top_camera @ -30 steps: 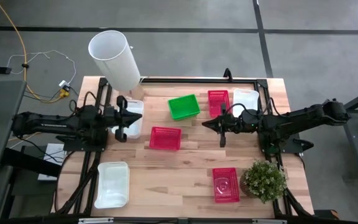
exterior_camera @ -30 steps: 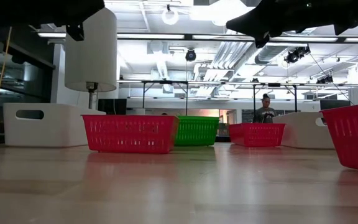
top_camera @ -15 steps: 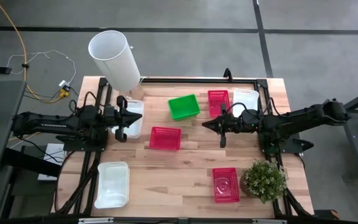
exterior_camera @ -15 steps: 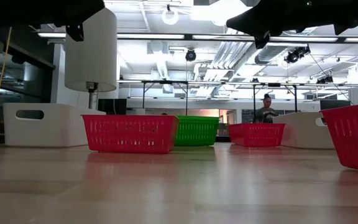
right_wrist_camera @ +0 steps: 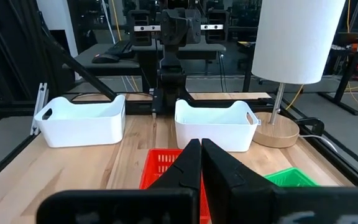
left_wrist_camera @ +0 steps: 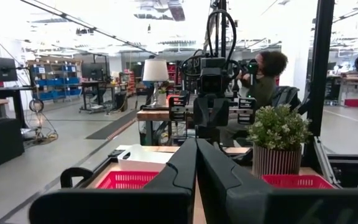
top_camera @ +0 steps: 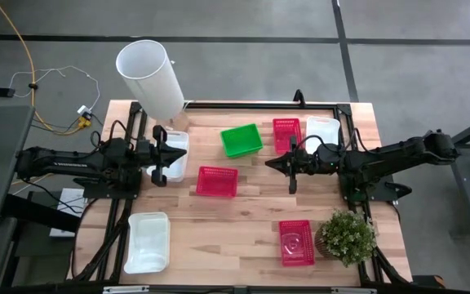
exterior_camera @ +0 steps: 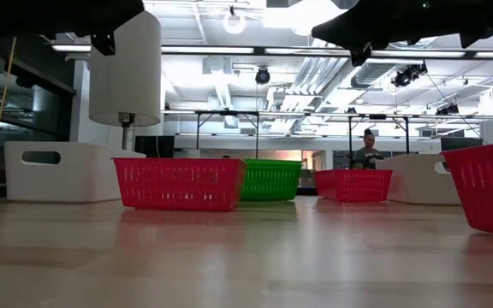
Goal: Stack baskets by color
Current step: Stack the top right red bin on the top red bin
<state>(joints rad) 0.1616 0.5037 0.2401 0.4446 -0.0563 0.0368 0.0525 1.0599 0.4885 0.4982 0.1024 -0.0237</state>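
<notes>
Baskets lie scattered on the wooden slat table (top_camera: 243, 220), none stacked on a different colour. No brand, label or writing can be read on any of them. A green basket (top_camera: 241, 140) sits at the far middle, its walls a fine plastic mesh. Three red baskets, also rectangular and meshed, are spread out: one at the centre (top_camera: 217, 181), one at the far right (top_camera: 285, 133) and one at the near right (top_camera: 297, 242) beside a small leafy plant (top_camera: 348, 236). Three white baskets have smooth solid walls with handle slots: one far left (top_camera: 172, 155), one near left (top_camera: 148, 241), one far right (top_camera: 323, 131). A tall white cylinder (top_camera: 151, 77) stands on a round wooden base at the far left corner. The left gripper (top_camera: 175, 155) hangs above the far-left white basket, jaws pressed together, holding nothing. The right gripper (top_camera: 272, 163) hangs over bare wood between the far-right and centre red baskets, jaws likewise closed and empty.
</notes>
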